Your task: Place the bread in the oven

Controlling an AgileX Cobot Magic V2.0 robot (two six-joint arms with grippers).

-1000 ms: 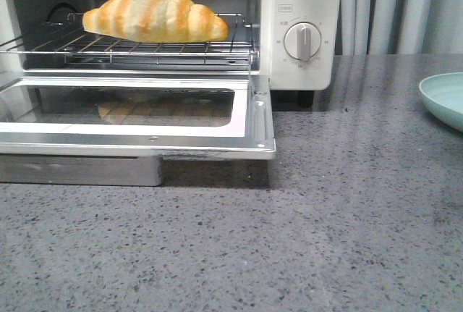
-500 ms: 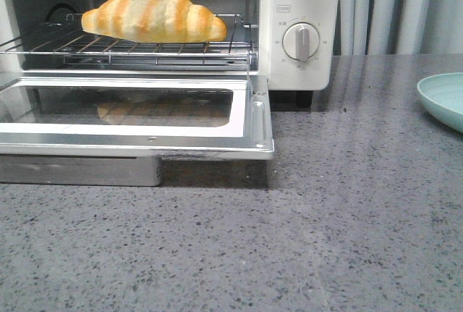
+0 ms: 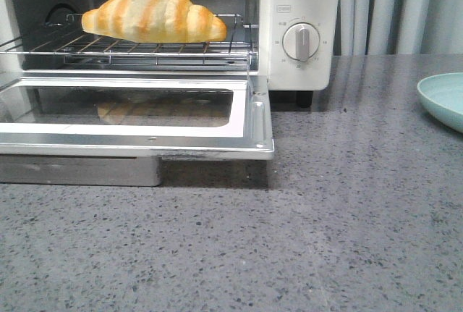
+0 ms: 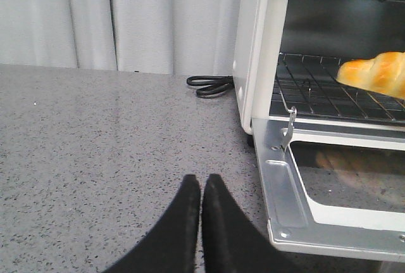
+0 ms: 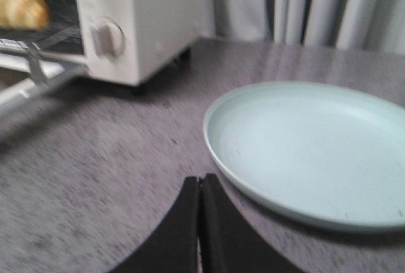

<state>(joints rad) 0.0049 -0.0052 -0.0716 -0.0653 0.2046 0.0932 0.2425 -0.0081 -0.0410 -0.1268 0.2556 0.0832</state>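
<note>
The bread (image 3: 155, 14), golden-orange with cream stripes, lies on the wire rack (image 3: 130, 48) inside the cream-white oven (image 3: 300, 26), whose glass door (image 3: 137, 116) hangs open and flat. It also shows in the left wrist view (image 4: 376, 73) and, blurred, in the right wrist view (image 5: 20, 2). My left gripper (image 4: 202, 181) is shut and empty over the counter, left of the oven door's corner. My right gripper (image 5: 200, 181) is shut and empty beside the rim of a pale green plate (image 5: 313, 149). Neither gripper shows in the front view.
The pale green plate (image 3: 443, 98) sits at the counter's right edge. A black power cord (image 4: 209, 86) lies coiled behind the oven's left side. The open door (image 4: 329, 190) juts out over the grey speckled counter (image 3: 325, 239). Curtains hang behind.
The front view shifted very slightly left between the earliest frame and the later ones; the bread, oven and plate themselves stay put.
</note>
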